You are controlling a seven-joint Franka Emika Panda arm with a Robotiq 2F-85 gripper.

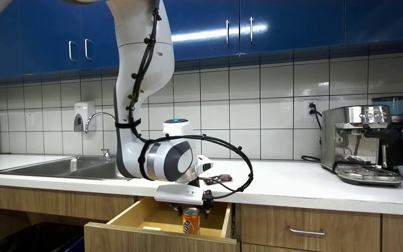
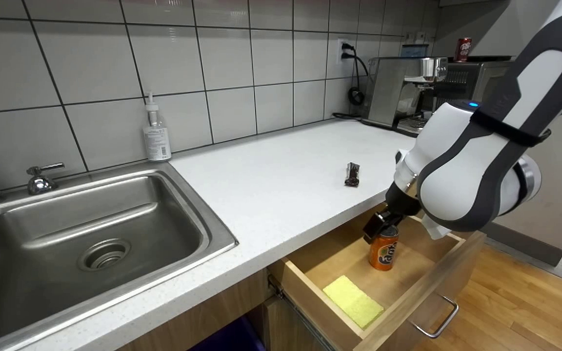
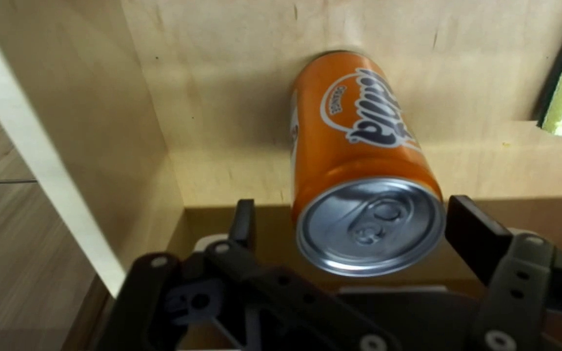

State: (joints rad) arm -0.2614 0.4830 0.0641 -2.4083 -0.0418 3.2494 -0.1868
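Orange and upright, the can (image 3: 359,141) stands inside the pulled-out drawer (image 2: 427,286); my gripper (image 3: 352,209) straddles its top with fingers (image 3: 478,234) spread apart, a plain gap at nine o'clock in the wrist view, a mere sliver at three; in an exterior view a sponge (image 2: 353,301) lies at seven o'clock from the can; I judge the can set down and ungripped; what's left: the gripper is not yet clear, the drawer not yet closed.
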